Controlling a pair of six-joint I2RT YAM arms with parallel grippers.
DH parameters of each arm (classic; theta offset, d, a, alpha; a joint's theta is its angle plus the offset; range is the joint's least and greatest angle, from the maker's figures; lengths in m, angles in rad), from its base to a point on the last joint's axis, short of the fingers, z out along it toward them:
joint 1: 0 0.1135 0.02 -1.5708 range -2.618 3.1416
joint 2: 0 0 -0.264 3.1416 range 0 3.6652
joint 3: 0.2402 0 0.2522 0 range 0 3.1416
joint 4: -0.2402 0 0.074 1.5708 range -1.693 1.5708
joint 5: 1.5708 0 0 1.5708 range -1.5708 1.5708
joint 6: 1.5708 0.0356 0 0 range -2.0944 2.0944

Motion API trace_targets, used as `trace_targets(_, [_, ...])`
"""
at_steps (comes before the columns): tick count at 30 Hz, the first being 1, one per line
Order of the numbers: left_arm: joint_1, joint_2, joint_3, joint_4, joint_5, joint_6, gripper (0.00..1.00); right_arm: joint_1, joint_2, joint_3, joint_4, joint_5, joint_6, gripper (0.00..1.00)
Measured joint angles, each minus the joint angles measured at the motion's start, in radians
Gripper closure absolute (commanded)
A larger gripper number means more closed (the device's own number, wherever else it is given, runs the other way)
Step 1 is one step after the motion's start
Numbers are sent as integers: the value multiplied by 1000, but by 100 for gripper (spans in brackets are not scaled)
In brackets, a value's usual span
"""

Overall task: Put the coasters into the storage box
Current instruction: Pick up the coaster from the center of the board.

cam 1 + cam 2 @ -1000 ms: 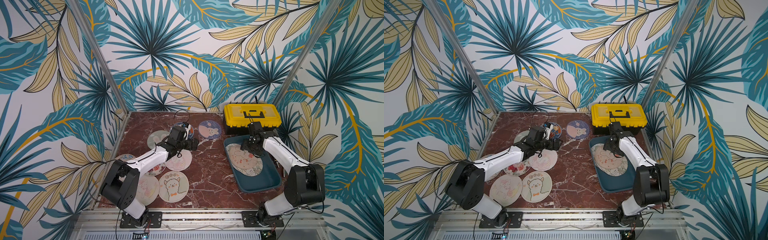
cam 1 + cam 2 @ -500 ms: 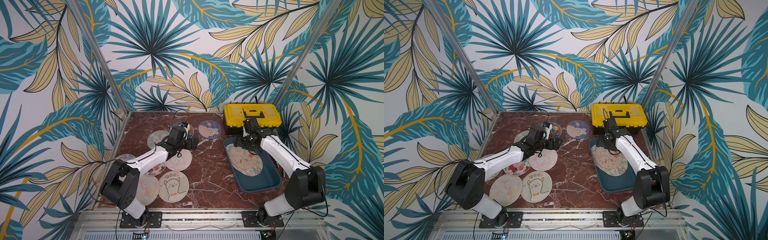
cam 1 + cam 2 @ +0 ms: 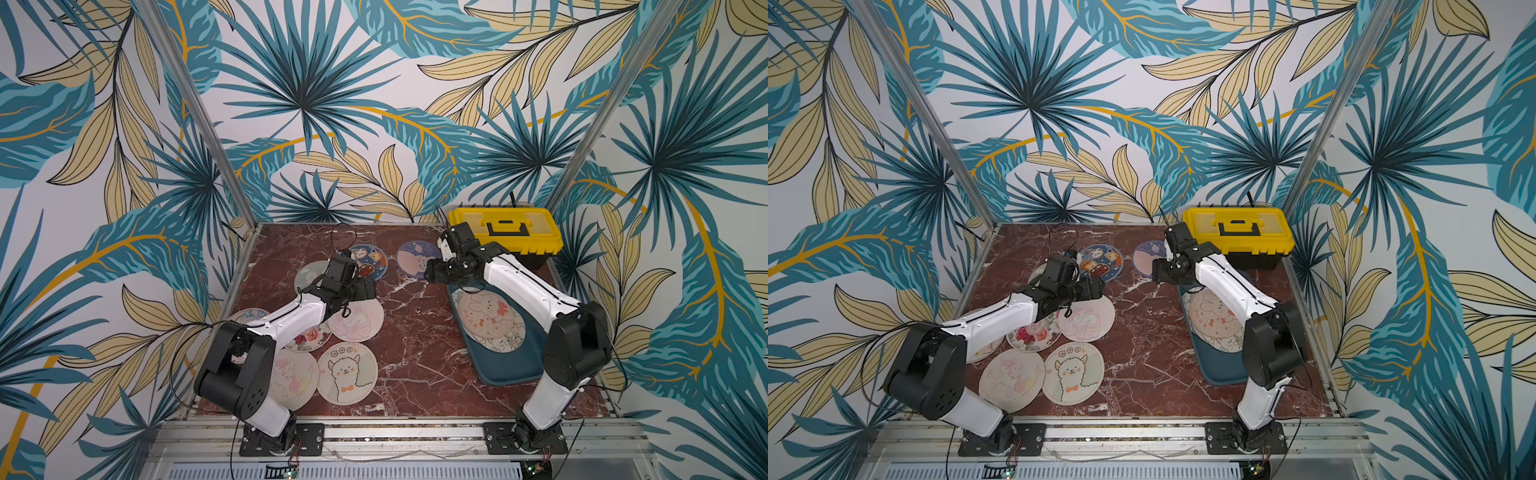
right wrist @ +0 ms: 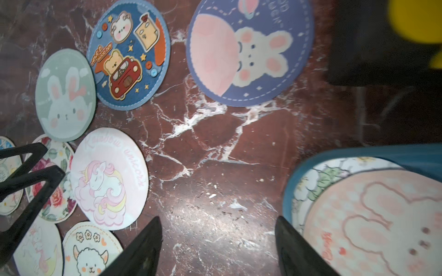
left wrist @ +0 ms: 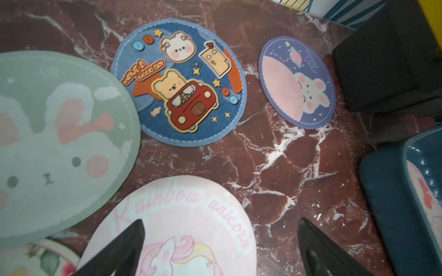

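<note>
Both empty, spread wide: left gripper (image 5: pixel 221 223) above unicorn coaster (image 5: pixel 191 215), right gripper (image 4: pixel 218 229) near storage box (image 4: pixel 406 155), toolbox (image 3: pixel 505 228) behind.

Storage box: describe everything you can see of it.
The storage box is a dark teal, shallow, lidless plastic-looking bin with rounded corners. It sits flat on the marble table, near the yellow-lidded toolbox. Coasters lie stacked inside, a pink bunny coaster on top. The right arm reaches over it, open fingers empty.

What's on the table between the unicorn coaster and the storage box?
Nothing: bare marble tabletop lies between the unicorn coaster and the storage box, clearest in the right wrist view.
</note>
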Motion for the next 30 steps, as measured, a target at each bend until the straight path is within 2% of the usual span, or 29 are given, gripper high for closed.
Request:
trace_targets(13, [53, -10, -46, -139, -76, -60, 0, 127, 209, 61, 105, -120, 79, 41])
trace_targets(30, [56, 69, -65, -150, -76, -69, 0, 182, 331, 72, 200, -176, 143, 49])
